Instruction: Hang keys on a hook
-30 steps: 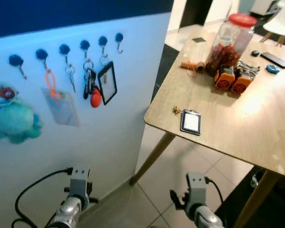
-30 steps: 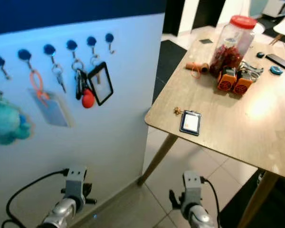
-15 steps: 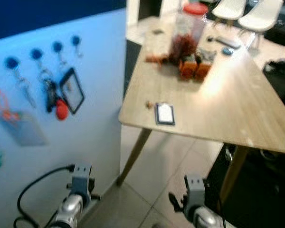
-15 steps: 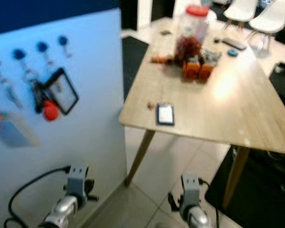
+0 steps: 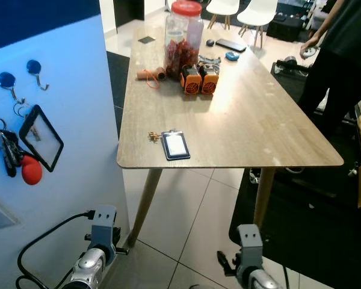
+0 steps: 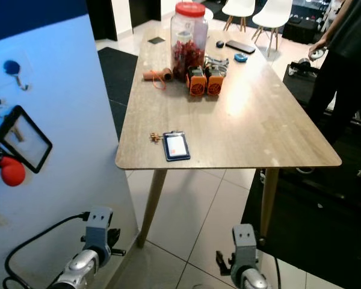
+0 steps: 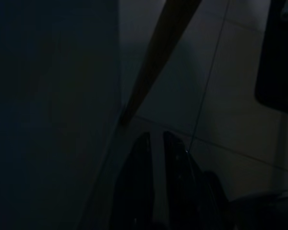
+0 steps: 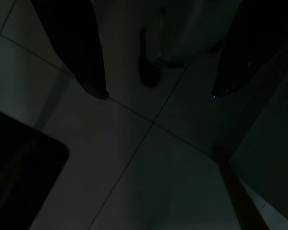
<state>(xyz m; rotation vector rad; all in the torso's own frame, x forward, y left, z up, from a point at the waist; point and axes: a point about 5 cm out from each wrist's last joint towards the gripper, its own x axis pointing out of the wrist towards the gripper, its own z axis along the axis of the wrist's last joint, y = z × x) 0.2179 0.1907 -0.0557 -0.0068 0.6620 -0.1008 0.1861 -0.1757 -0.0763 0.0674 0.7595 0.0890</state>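
Observation:
A small gold key bunch (image 5: 153, 136) lies on the wooden table (image 5: 253, 132) near its front left corner, clipped to a dark card holder (image 5: 175, 145). On the left stands a white board with blue hooks (image 5: 33, 67); one hook (image 5: 6, 80) carries a black-framed badge (image 5: 41, 146), and beside that hang keys and a red ball (image 5: 29, 170). Both arms hang low over the tiled floor. In the dark left wrist view my left gripper (image 7: 156, 139) has its fingers close together and holds nothing. My right gripper (image 8: 158, 93) stands open above the tiles.
Farther back on the table stand a red-lidded jar (image 5: 183, 36), two orange devices (image 5: 198, 81), a small roll (image 5: 150, 74) and a remote (image 5: 231, 44). A person in black (image 5: 343, 66) stands at the table's right side. A dark rug (image 5: 313, 229) lies under the right end.
The camera has swung right: the hook board has slid to the left edge, the table now sits in the middle, and a person has come into view. Both arms still hang low.

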